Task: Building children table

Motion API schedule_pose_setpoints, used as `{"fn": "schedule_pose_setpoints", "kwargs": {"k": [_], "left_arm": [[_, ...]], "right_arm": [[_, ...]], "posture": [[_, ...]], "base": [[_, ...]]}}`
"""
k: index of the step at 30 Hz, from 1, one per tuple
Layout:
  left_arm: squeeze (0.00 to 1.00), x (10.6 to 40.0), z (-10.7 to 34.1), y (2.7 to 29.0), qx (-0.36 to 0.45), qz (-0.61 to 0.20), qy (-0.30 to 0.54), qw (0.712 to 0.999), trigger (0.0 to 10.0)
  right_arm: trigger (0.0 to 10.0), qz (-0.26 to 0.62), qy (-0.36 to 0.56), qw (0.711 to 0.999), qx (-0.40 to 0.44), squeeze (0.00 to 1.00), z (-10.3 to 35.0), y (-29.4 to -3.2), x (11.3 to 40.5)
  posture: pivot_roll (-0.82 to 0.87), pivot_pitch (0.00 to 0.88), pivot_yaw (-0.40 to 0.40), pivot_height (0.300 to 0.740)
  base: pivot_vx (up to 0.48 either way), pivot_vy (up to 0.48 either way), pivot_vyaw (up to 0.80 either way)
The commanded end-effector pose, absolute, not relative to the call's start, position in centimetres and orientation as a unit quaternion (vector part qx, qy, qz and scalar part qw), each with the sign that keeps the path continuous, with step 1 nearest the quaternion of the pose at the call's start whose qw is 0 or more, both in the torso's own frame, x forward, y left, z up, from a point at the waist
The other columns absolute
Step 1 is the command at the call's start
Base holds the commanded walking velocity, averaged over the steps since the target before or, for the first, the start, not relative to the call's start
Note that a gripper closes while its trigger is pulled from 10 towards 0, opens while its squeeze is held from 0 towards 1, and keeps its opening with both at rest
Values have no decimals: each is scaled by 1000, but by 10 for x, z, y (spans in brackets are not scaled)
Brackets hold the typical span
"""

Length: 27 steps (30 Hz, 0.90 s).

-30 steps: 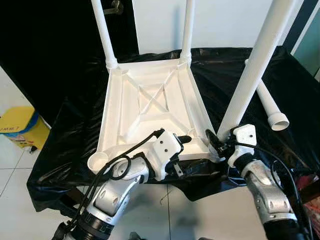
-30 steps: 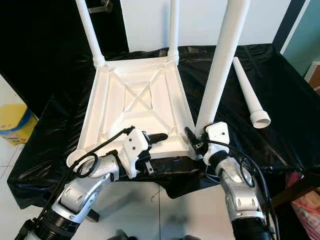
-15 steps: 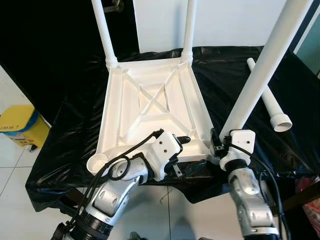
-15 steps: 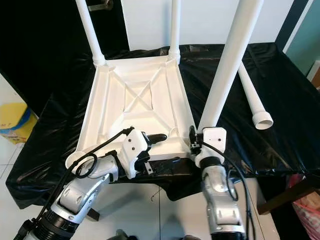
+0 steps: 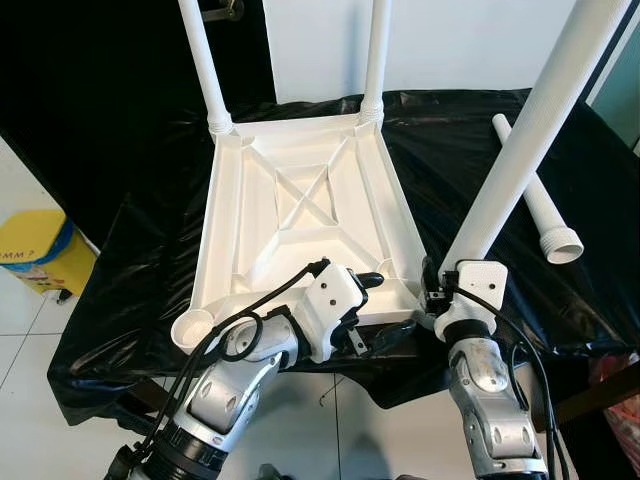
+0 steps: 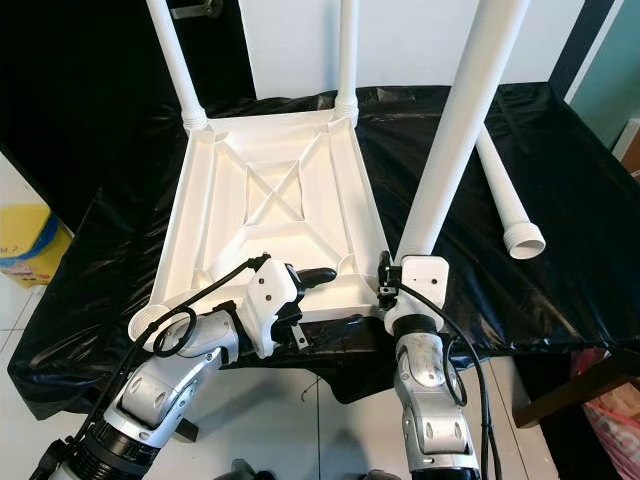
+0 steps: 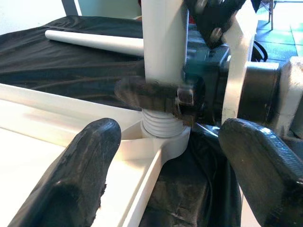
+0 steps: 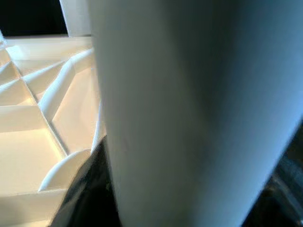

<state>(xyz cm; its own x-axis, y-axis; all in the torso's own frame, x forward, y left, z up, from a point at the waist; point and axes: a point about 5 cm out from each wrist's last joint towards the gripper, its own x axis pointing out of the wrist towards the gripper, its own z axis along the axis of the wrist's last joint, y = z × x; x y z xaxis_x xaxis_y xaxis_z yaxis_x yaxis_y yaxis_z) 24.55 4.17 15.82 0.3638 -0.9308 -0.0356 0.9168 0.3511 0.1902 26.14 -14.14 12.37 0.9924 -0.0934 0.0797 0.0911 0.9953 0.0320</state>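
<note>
Clamped around the base of a white table leg, the right gripper holds it upright in the near right corner socket of the upturned white tabletop. Left gripper rests spread at the tabletop's near edge. Another loose leg lies on the black cloth, well right.

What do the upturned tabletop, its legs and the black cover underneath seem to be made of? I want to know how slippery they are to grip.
The upturned tabletop looks like moulded white plastic, semi-matte, with cast ribs crossing its underside. The leg held in the right gripper looks like the same smooth plastic, with a ridged, threaded end. The black cover seems to be thin glossy plastic sheeting: it creases and reflects light.
</note>
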Motion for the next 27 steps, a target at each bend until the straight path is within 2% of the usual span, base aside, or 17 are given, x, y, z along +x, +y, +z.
{"fn": "schedule_pose_setpoints", "kwargs": {"k": [1,5,9,10,12,13,14,18,19,27], "left_arm": [[0,246,158,41,93,-565,-44,819,10000],[0,247,159,40,93,-563,-46,820,10000],[0,247,158,40,96,-563,-46,820,10000],[0,249,158,42,99,-560,-45,822,10000],[0,249,158,42,99,-560,-45,822,10000],[0,249,158,44,100,-558,-45,822,10000],[0,250,158,44,103,-557,-44,823,10000],[0,251,157,45,109,-557,-43,822,10000],[0,252,157,45,113,-556,-43,822,10000],[0,253,158,47,114,-553,-45,824,10000]], "right_arm": [[10000,-34,-13,999,20,1000,112,-139,258],[10000,1,-34,999,18,1000,119,-138,259],[10000,19,-41,999,13,1000,121,-143,259],[10000,64,-46,997,-3,1000,123,-152,259],[10000,64,-46,997,-3,1000,123,-152,259],[10000,87,-47,995,-11,322,123,-155,259],[10000,116,-49,992,-14,31,124,-158,259],[10000,167,-53,984,-31,0,128,-163,262],[10000,209,-52,975,-49,0,130,-168,267],[10000,258,-45,962,-75,0,132,-176,276]], "posture": [[-67,59,23,740],[-67,57,23,740],[-68,54,18,740],[-70,50,20,740],[-70,50,20,740],[-70,50,20,740],[-71,48,19,740],[-73,42,20,740],[-73,41,20,740],[-67,42,22,740]], "base": [[0,0,0],[0,0,0],[0,0,0],[0,0,0],[0,0,0],[0,0,0],[0,0,0],[0,0,0],[0,0,0],[0,0,0]]}}
